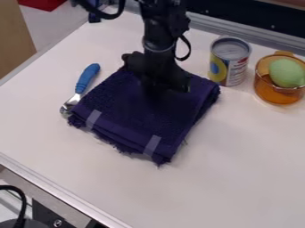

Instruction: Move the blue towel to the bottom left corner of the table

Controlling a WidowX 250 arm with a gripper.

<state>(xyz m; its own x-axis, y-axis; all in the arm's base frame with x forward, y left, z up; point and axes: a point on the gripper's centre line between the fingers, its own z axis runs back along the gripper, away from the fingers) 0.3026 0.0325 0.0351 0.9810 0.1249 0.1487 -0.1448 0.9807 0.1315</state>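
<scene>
The tool [159, 87] is over the folded blue towel [134, 116]; I can't tell its opening or hold

The gripper [159, 89] is hanging low over the folded dark-blue towel [125, 107] on the white table [238, 156]. A blue-handled utensil [87, 78] is lying beside the towel; a tin can [237, 73] is standing near an amber see-through bowl [273, 96] holding a green oval object [286, 72].

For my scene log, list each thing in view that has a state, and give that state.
Blue towel: folded, lying flat
Blue-handled utensil: lying down beside the towel
Can: standing upright
Orange cup: upright, holding the green object
Green object: resting in the cup
Gripper: low, at the towel
</scene>
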